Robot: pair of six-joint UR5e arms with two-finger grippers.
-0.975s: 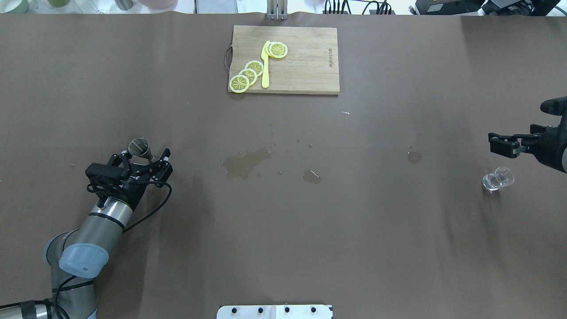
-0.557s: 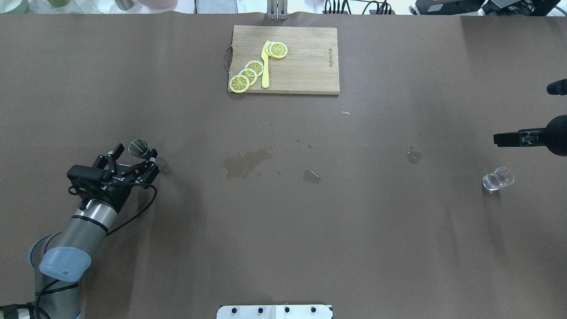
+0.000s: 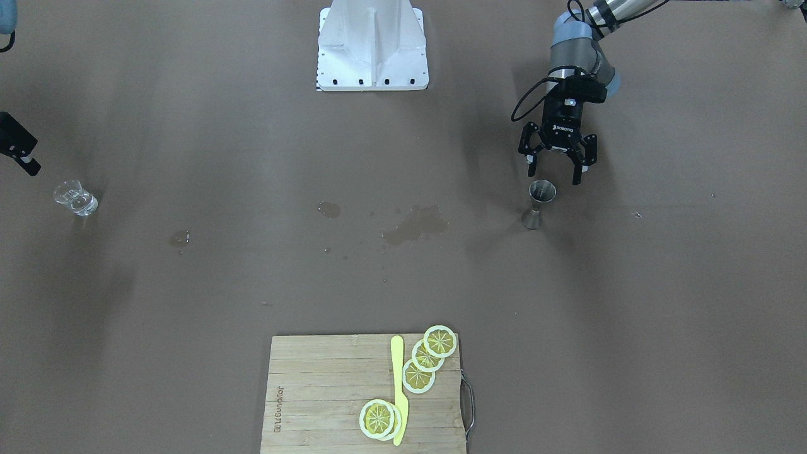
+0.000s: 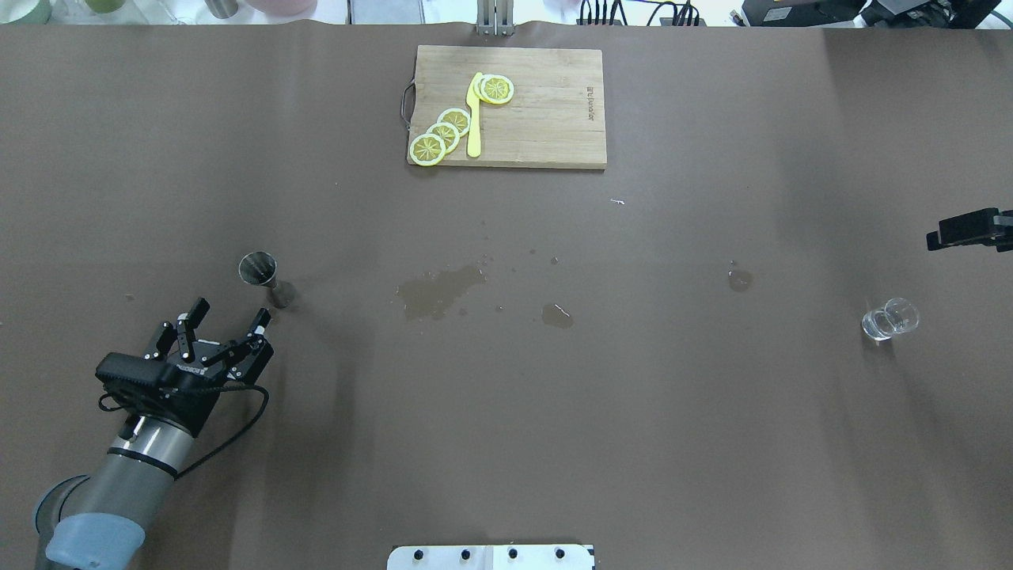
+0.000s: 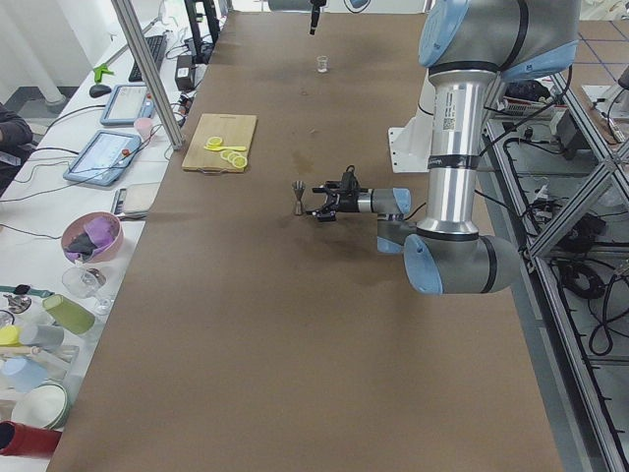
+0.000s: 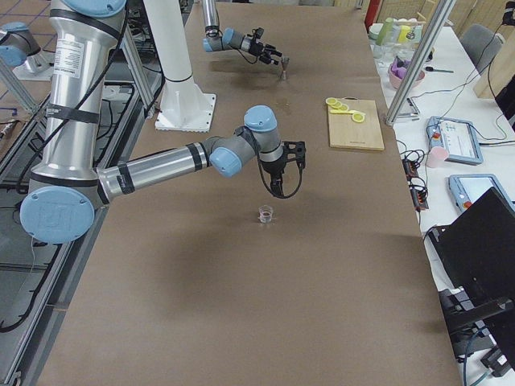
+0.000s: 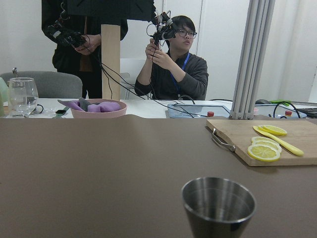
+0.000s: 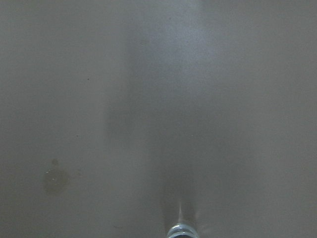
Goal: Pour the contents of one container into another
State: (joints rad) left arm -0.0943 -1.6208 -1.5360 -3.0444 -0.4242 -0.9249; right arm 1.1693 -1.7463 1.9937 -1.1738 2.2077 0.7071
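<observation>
The steel jigger (image 4: 265, 277) stands upright on the brown table, alone, at the robot's left; it also shows as the jigger (image 3: 539, 203) and fills the lower part of the left wrist view (image 7: 218, 206). My left gripper (image 4: 232, 310) is open and empty, a short way behind the jigger on the robot's side. The small clear glass cup (image 4: 890, 319) stands upright at the far right, also seen as the cup (image 3: 75, 197). My right gripper (image 4: 961, 229) hangs above and beyond the cup at the view's edge, partly cut off, open and holding nothing.
A wooden cutting board (image 4: 554, 111) with lemon slices (image 4: 443, 131) and a yellow knife (image 4: 474, 119) lies at the table's far side. Wet stains (image 4: 439, 289) mark the middle of the table. The white base plate (image 3: 372, 47) sits at the robot's side.
My left gripper has pulled back from the jigger toward the robot, leaving it standing. My right gripper has moved away from the cup toward the right edge of the view.
</observation>
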